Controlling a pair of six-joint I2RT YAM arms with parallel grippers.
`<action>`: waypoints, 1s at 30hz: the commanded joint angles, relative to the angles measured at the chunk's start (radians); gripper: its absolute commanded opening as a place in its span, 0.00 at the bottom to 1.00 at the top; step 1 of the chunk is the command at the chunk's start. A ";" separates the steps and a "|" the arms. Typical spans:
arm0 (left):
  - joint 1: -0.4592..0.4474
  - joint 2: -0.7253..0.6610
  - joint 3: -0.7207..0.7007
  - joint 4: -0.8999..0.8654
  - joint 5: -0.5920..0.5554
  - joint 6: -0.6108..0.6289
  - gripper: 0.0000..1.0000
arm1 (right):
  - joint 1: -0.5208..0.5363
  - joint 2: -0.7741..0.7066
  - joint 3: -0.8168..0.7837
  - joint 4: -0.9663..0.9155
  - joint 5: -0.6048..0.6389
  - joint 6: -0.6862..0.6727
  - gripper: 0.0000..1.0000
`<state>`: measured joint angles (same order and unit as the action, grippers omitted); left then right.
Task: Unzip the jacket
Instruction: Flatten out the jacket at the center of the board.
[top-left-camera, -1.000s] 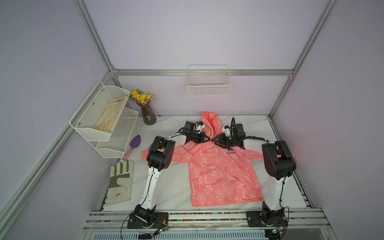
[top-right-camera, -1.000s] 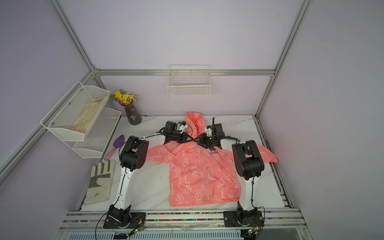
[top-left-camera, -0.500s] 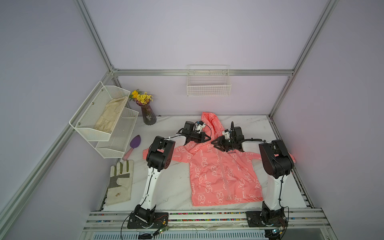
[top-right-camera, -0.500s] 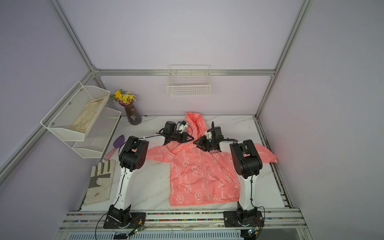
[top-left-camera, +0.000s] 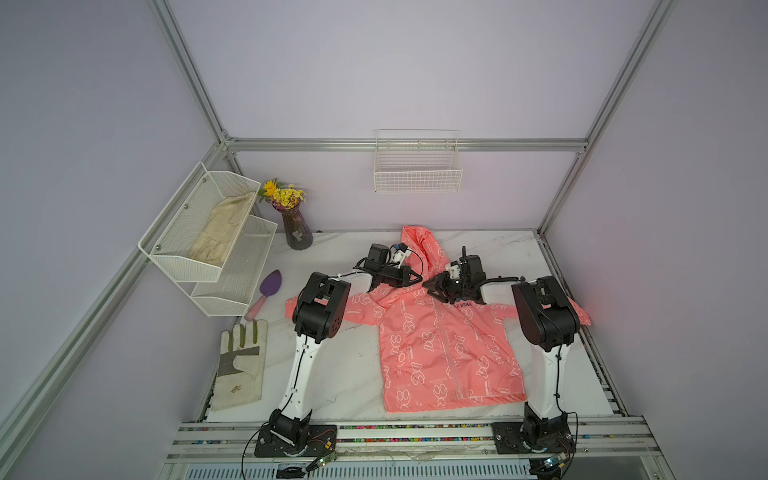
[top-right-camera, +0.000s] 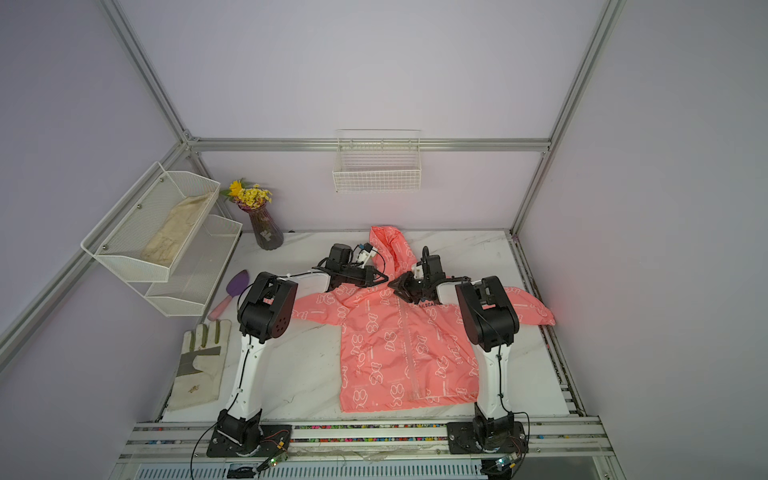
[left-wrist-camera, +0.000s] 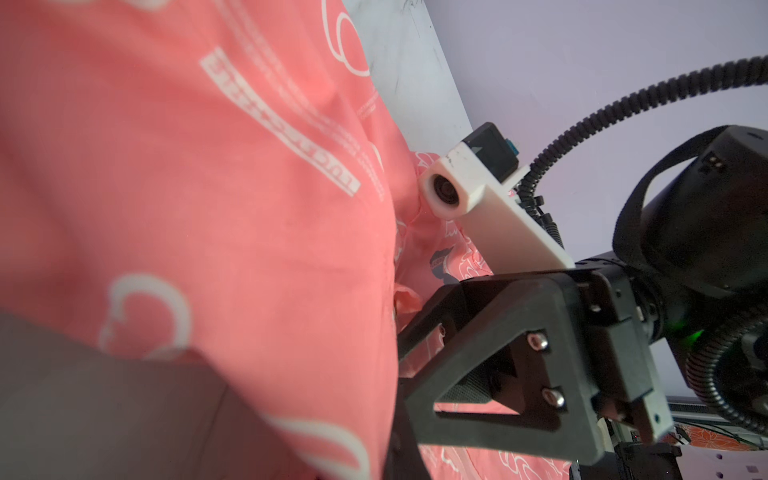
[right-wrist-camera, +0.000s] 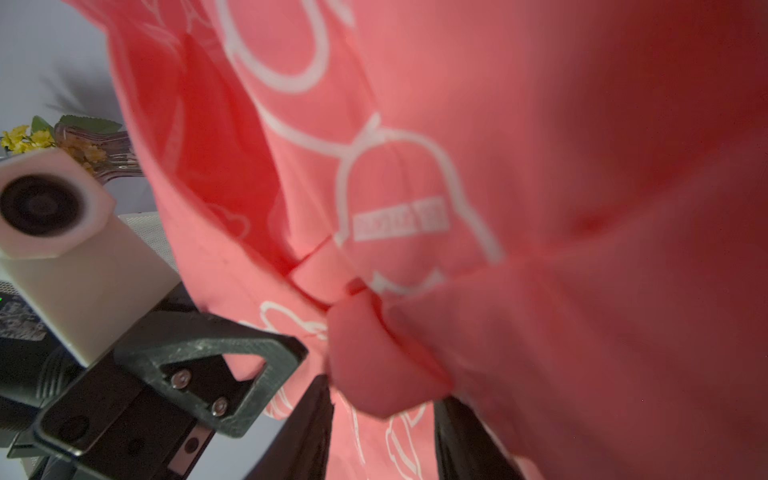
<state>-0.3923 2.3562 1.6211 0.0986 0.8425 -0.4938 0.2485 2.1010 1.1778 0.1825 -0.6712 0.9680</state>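
On the worktop (top-left-camera: 357, 357), the jacket (top-left-camera: 415, 345) lies flat, hood twd back wall, hem twd arm bases. Zip (top-left-camera: 449, 353) runs collar-to-hem, so you'd pull straight twd the bases. Left gripper (top-left-camera: 417, 277): closed tight at the collar, left of zip top. Right gripper (top-left-camera: 430, 287): nearer, part open, cloth fold between jaws; can't tell if it clamps.

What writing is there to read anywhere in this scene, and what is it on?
"LBEAR", its start covered: dark chest logo on the jacket.
White printed bars on the jacket: too blurred to read.
Small mark on the glove: too small to read.
Nothing else shows legible text.
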 joint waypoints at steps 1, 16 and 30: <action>0.007 -0.093 -0.020 0.028 0.032 0.023 0.00 | -0.012 0.012 0.026 0.018 0.051 0.029 0.43; 0.006 -0.090 -0.017 0.012 0.030 0.038 0.00 | -0.018 0.041 0.193 -0.321 0.223 -0.199 0.46; 0.006 -0.088 -0.012 0.010 0.024 0.040 0.00 | 0.034 0.109 0.301 -0.486 0.306 -0.375 0.39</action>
<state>-0.3916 2.3558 1.6211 0.0917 0.8288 -0.4786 0.2722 2.1647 1.4654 -0.2237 -0.4725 0.6632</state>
